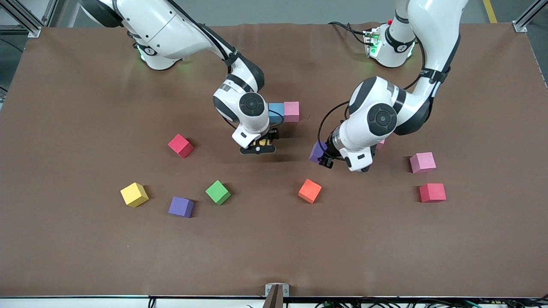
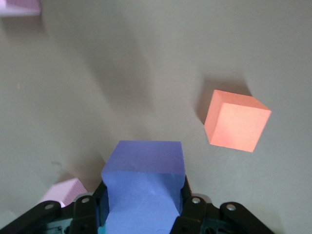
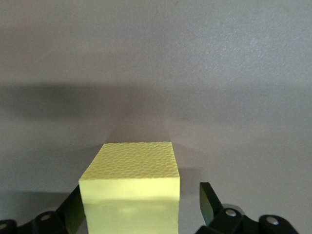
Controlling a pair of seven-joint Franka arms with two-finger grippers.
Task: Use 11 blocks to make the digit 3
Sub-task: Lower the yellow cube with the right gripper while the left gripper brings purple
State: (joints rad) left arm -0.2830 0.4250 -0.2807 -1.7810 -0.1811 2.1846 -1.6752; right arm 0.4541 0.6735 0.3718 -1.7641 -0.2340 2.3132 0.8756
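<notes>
Brown cloth covers the table (image 1: pixel 64 256), wrinkle-free except near the arm bases. Nearest the front camera lie a purple block (image 1: pixel 181 207), yellow block (image 1: pixel 134 194), green block (image 1: pixel 218 192), orange block (image 1: pixel 309 191) and a red cube (image 1: pixel 432 192). Farther up, the left gripper (image 1: pixel 325 161) holds a second purple block (image 2: pixel 144 187) in closed jaws; the right gripper (image 1: pixel 258 147) stands with jaws parted around a second yellow block (image 3: pixel 129 190). Farthest, blue block (image 1: pixel 276 112) touches pink block (image 1: pixel 291 111).

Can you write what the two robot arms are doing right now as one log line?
left gripper: shut on purple block, orange block nearby | right gripper: open around yellow block
</notes>
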